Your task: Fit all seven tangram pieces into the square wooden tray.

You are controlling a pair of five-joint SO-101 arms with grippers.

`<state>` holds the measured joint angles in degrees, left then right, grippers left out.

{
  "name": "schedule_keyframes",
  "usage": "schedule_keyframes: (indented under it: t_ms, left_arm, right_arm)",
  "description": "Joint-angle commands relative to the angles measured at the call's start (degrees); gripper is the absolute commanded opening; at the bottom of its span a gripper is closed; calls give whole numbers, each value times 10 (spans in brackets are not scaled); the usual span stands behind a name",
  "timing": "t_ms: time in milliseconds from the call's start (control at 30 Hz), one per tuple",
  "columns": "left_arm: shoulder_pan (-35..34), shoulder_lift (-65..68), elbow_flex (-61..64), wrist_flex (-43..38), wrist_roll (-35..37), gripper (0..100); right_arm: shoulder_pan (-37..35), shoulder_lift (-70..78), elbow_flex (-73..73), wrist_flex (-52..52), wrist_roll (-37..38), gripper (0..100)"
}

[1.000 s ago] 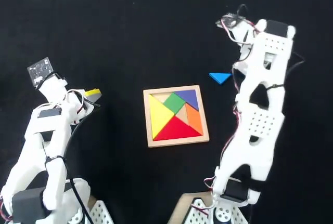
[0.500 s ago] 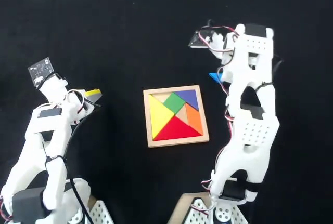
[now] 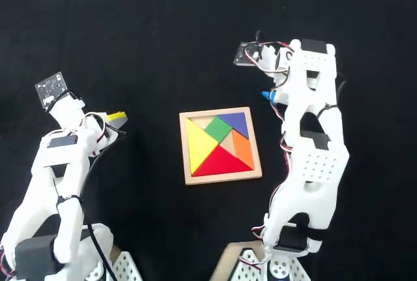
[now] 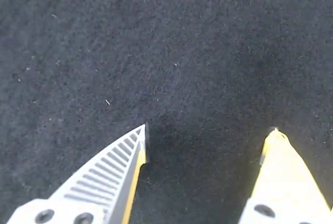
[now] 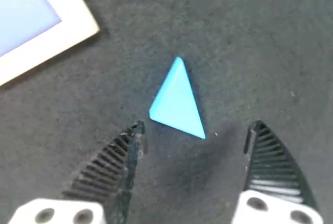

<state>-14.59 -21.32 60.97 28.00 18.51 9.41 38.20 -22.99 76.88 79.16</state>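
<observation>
last loose piece is the small blue triangle (image 5: 177, 102). it's lying flat on the cloth off the far right corner of the square wooden tray (image 3: 222, 178), near it but not touching. from the high view it's mostly tucked under the right arm's wrist.

handling guess: thin, stiff, light, painted smooth, so a bit slippery. it won't bend or break, but the angled sides could make it squirt out of a pinch. i'd put one finger on a flat edge and the other on the opposite side near the middle, with the fingers right down to the cloth since there's not much height to grab.

the right gripper (image 5: 196, 129) is spread wide with nothing in it, and the triangle sits just ahead of the gap between its tips. the left gripper (image 4: 208, 129) is parked well off to the left of the tray, also spread open over bare cloth.

the tray already has the yellow, red, green, purple and orange pieces seated. there's a wood-coloured triangular patch in the middle, and i can't tell if it's the free slot or a plain piece.

the surface is a black felt-like table cover (image 3: 150, 53), soft and grippy, so the piece shouldn't skate. there's a pale strip of room and some cables past the back edge.
</observation>
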Motion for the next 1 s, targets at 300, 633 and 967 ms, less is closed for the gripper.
schedule_keyframes:
  t_ms: [300, 633, 967]
  left_arm:
    - [7, -2, -3, -11, 5, 343]
    - [7, -2, -3, -11, 5, 343]
    - [7, -2, -4, -11, 5, 343]
  right_arm:
    - [-12, 56, -68, -4, 75, 300]
    - [-11, 109, -161, 71, 98, 252]
    - [-15, 131, -191, 94, 110, 226]
